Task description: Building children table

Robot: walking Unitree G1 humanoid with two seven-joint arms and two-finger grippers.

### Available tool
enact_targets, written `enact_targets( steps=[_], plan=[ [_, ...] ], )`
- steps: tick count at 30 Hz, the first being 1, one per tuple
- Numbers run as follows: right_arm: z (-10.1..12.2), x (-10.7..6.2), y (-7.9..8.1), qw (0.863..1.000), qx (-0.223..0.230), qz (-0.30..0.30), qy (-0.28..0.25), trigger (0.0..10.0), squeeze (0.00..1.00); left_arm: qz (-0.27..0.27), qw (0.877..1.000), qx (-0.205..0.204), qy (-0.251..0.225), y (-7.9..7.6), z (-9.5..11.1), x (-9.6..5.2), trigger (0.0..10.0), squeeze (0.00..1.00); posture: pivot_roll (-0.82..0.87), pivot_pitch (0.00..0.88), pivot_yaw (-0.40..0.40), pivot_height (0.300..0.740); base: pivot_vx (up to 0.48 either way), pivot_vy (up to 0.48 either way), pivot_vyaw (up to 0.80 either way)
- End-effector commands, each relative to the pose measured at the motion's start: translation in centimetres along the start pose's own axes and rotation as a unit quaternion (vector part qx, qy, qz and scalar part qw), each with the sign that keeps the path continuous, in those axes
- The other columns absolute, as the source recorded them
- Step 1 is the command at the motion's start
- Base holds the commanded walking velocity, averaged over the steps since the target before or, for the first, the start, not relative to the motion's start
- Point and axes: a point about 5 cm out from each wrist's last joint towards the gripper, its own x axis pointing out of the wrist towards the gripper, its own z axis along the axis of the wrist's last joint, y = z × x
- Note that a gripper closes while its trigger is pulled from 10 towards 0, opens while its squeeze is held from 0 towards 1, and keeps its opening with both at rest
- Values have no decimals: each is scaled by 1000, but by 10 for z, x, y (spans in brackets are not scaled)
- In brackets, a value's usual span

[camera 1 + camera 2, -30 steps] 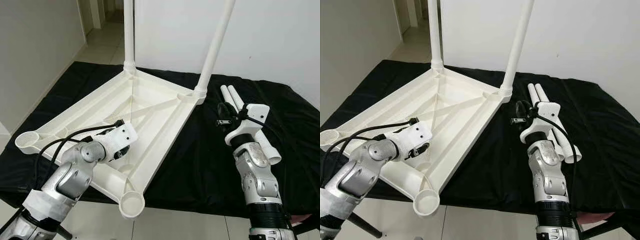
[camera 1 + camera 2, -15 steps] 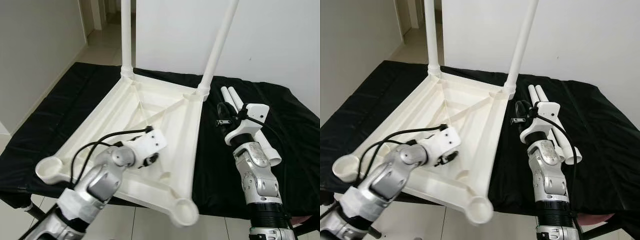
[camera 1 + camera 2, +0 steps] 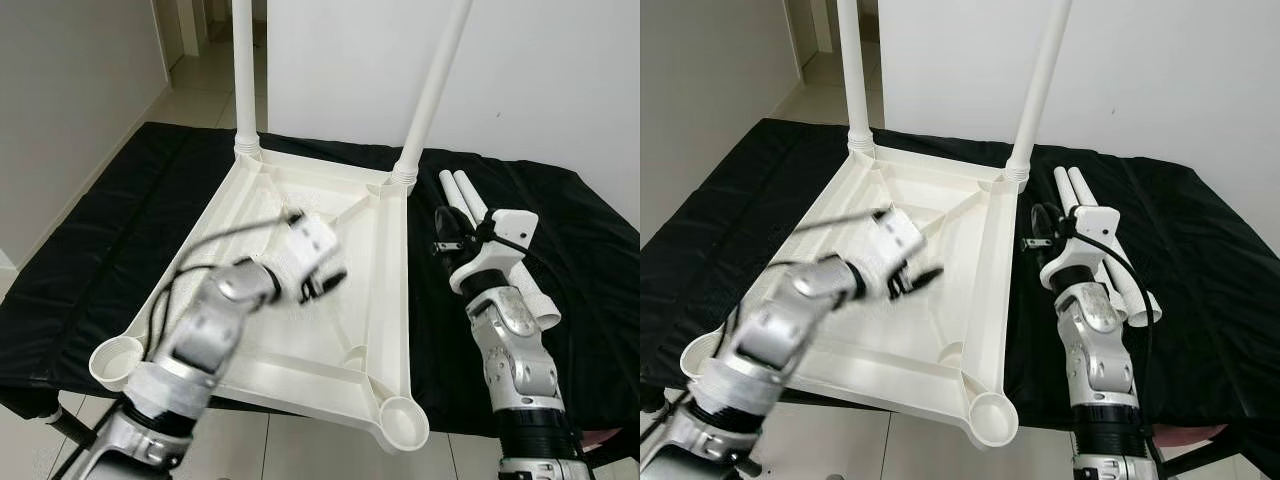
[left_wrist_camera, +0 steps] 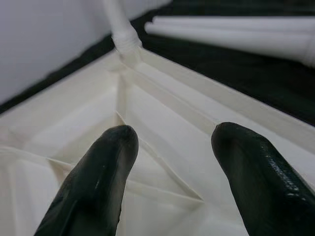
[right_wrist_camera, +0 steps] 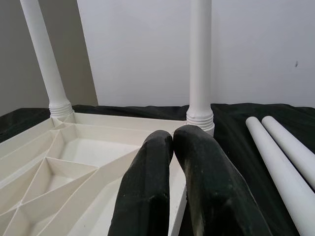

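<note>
Here the two loose legs (image 3: 470, 205) lie side by side on the black cloth (image 3: 580, 240), just right of the upturned tabletop (image 3: 385, 300), their long axes running near to far. The right gripper (image 3: 441, 232), fingers pressed together and empty, hovers beside them, to the right of the left gripper (image 3: 325, 285), which hangs spread over the tabletop's ribs. White walls stand behind.
</note>
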Motion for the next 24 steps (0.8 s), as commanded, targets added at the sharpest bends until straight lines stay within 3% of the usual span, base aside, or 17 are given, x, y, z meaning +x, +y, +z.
enact_targets(
  steps=[1, 6, 8, 9, 11, 18, 19, 23, 24],
  plan=[
    [-3, -3, -3, 1000, -4, -9, 7, 10000, 0, -23, 1000, 3, -18, -4, 2, -5, 10000, 0, -45, 0, -53, 740, 0, 0, 0],
    [-10, -14, -7, 999, -15, -21, 22, 10000, 0, -84, 996, 11, -20, -17, -2, -18, 10000, 0, -30, 0, -66, 740, 0, 0, 0],
    [-17, -31, -7, 999, -25, -23, 35, 10000, 0, -158, 987, 0, -22, -39, -6, -31, 10000, 0, -24, 0, -71, 740, 0, 0, 0],
    [-17, -31, -7, 999, -25, -23, 35, 10000, 0, -158, 987, 0, -22, -39, -6, -31, 10000, 0, -24, 0, -71, 740, 0, 0, 0],
    [-21, -43, -6, 998, -27, -32, 36, 10000, 0, -207, 978, -10, -18, -55, -9, -40, 10000, 0, -23, 0, -73, 740, 0, 0, 0],
    [-18, -62, 2, 998, -49, -41, 17, 10000, 0, -240, 971, -19, -5, -66, -17, -49, 10000, 0, -28, 0, -76, 740, 0, 0, 0],
    [-23, -70, 6, 998, -49, -41, 29, 10000, 0, -244, 970, -22, 7, -67, -22, -49, 10000, 925, -35, 0, -71, 740, 0, 0, 0],
    [-24, -72, 8, 998, -47, -40, 34, 10000, 0, -244, 969, -26, 16, -68, -25, -49, 10000, 925, -35, 0, -71, 740, 0, 0, 0],
    [-24, -73, 9, 997, -47, -39, 35, 10000, 0, -245, 969, -29, 28, -69, -28, -48, 10000, 1000, -38, 0, -70, 740, 0, 0, 0]
  ],
)
